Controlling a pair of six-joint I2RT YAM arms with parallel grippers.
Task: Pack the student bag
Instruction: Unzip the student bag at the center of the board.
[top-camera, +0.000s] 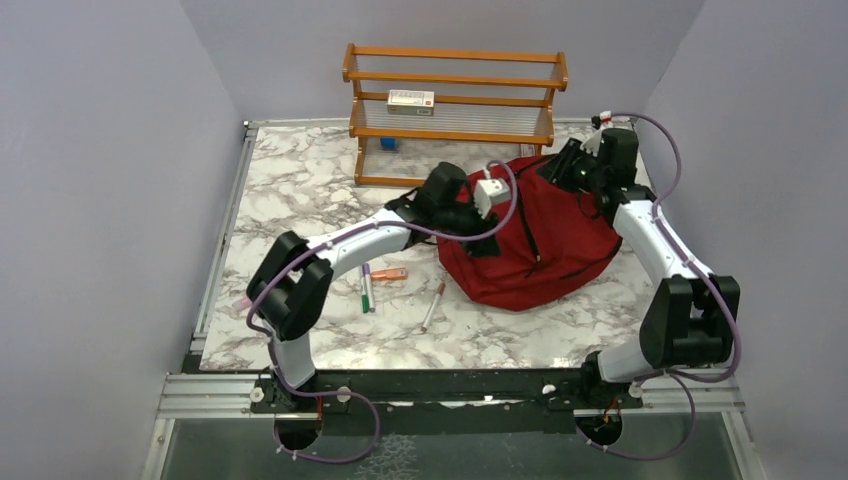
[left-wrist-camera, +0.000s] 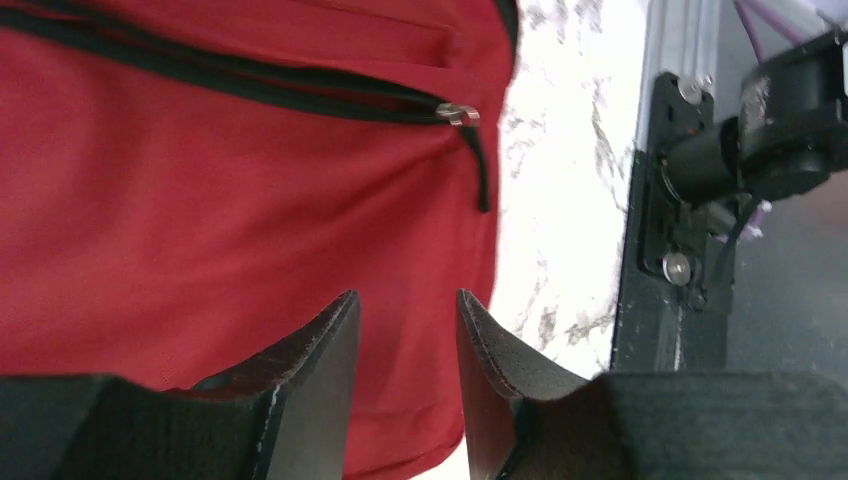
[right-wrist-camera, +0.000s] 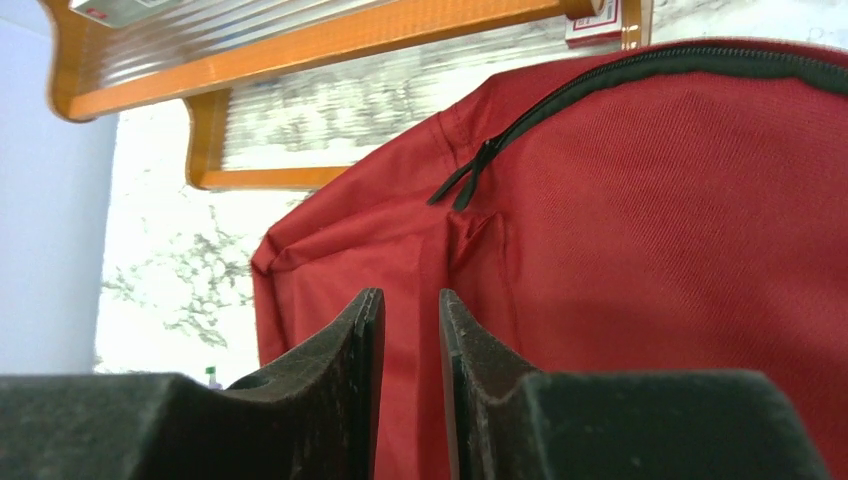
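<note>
Left fingers (left-wrist-camera: 300, 390) and right fingers (right-wrist-camera: 340, 385), narrowly parted, empty, face unzipped student bag (top-camera: 540, 240); pens (top-camera: 367, 287) lie unpacked left of them on bench (top-camera: 300, 180).

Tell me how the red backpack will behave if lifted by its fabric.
The student bag will probably sag and fold: it lies slumped in a creased heap. Its woven fabric looks grippable, not slippery. A push may just bunch it up.
</note>
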